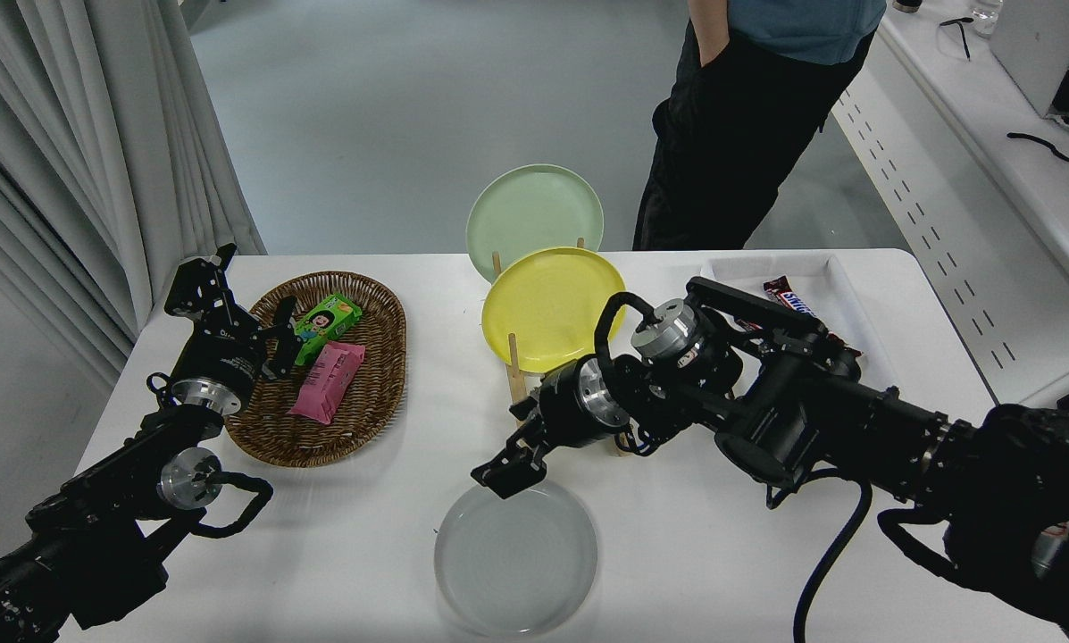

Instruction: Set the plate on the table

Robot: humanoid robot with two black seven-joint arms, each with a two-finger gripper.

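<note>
The left gripper [230, 308] is parked over the wicker basket [382, 357], its jaws spread open. The grey plate [516, 558] lies flat on the white surface [704, 554], near edge. The right gripper [509, 471] is just over its far rim, jaws parted, holding nothing.

I am reading only one piece of print clearly: "SNICKERS" in blue letters on white, on the brown chocolate bar [797, 304] lying in the white tray [842, 286]. To the left of the tray, in the wicker basket [382, 375], I am seeing a green packet [327, 327] with a cartoon face and a pink packet [327, 382], but their lettering is too small for me to make out.
</note>
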